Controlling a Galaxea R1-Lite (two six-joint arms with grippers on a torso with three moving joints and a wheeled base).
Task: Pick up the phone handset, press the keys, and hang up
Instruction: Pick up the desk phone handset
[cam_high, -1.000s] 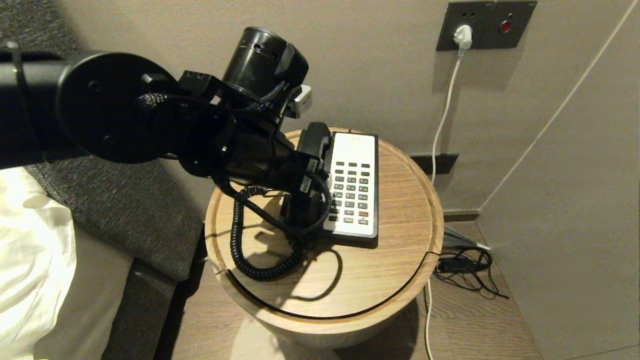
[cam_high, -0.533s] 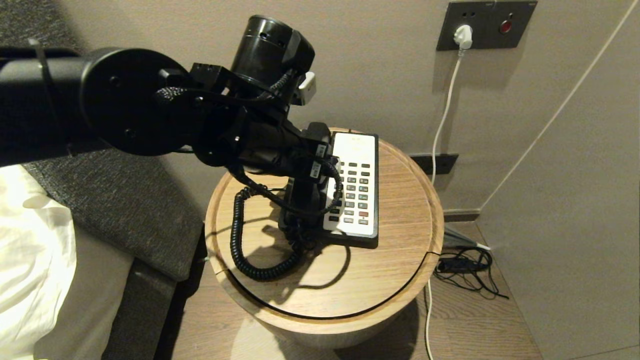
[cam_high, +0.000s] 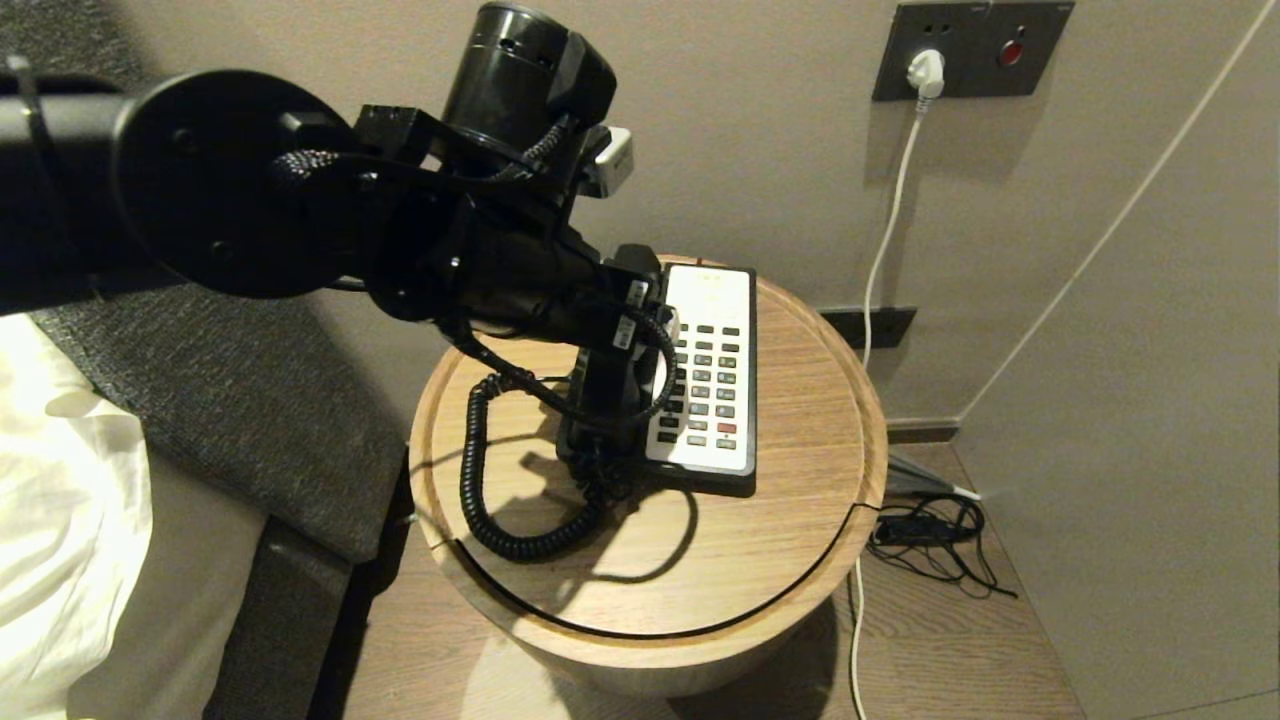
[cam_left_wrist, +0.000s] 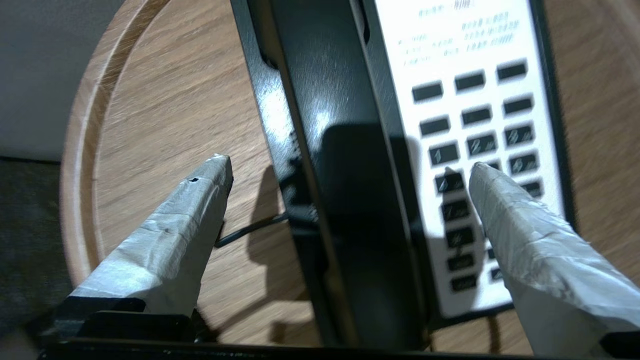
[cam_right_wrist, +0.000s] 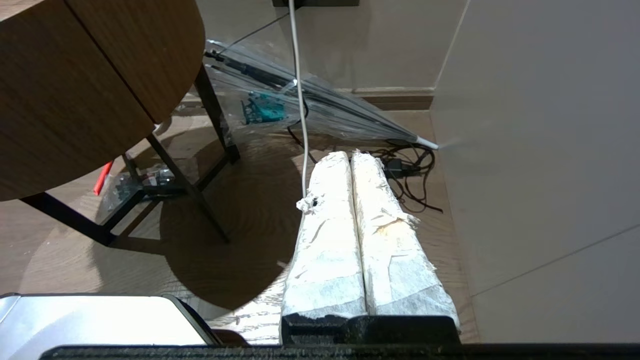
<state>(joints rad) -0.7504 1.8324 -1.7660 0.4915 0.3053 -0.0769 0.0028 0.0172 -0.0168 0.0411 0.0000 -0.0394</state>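
Note:
The glossy black phone handset (cam_left_wrist: 345, 150) lies in its cradle on the black-and-white phone base (cam_high: 745, 480), on a round wooden table (cam_high: 780, 530). Its top end (cam_high: 632, 272) shows past my left arm (cam_high: 480, 270). The black coiled cord (cam_high: 478, 470) loops over the tabletop. The dark grey keys (cam_high: 708, 385) sit in the white faceplate beside the handset, and they also appear in the left wrist view as keys (cam_left_wrist: 475, 115). My left gripper (cam_left_wrist: 350, 164) hovers open just above the handset, one finger over the wood and the other over the keys. My right gripper (cam_right_wrist: 351, 156) is shut, parked high over the floor beside the table.
A grey wall plate (cam_high: 960, 70) with a red button holds a white plug, and its cable (cam_high: 885, 230) hangs behind the table. A grey padded headboard (cam_high: 230, 420) and white bedding (cam_high: 60, 520) lie left. Tangled black wires (cam_high: 930, 535) and a folded clear umbrella (cam_right_wrist: 320, 107) lie on the floor by the right wall.
My left arm has risen slightly and its wrist has edged along the handset toward the wall. The handset has stayed in its cradle and the gripper has stayed open.

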